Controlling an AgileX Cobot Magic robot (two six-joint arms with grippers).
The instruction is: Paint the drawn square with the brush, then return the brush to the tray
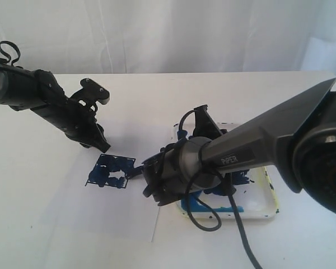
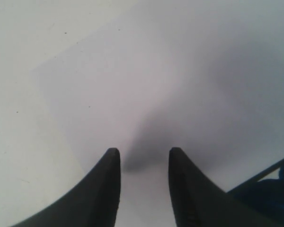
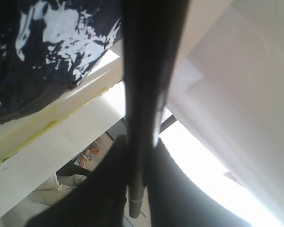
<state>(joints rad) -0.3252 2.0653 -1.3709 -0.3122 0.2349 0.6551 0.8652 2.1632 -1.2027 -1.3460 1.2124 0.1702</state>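
The drawn square on the white paper is blotched all over with dark blue paint; one corner of it shows in the left wrist view. My right gripper is shut on the brush, a thin black stick whose tip rests at the square's right edge. The white tray, smeared with dark blue paint, lies under my right arm. My left gripper is open and empty, its tips down on the paper just above the square's top corner.
The white paper sheet lies on a white table, with its right edge next to the tray. A black cable from my right arm hangs across the tray. White curtains close off the back.
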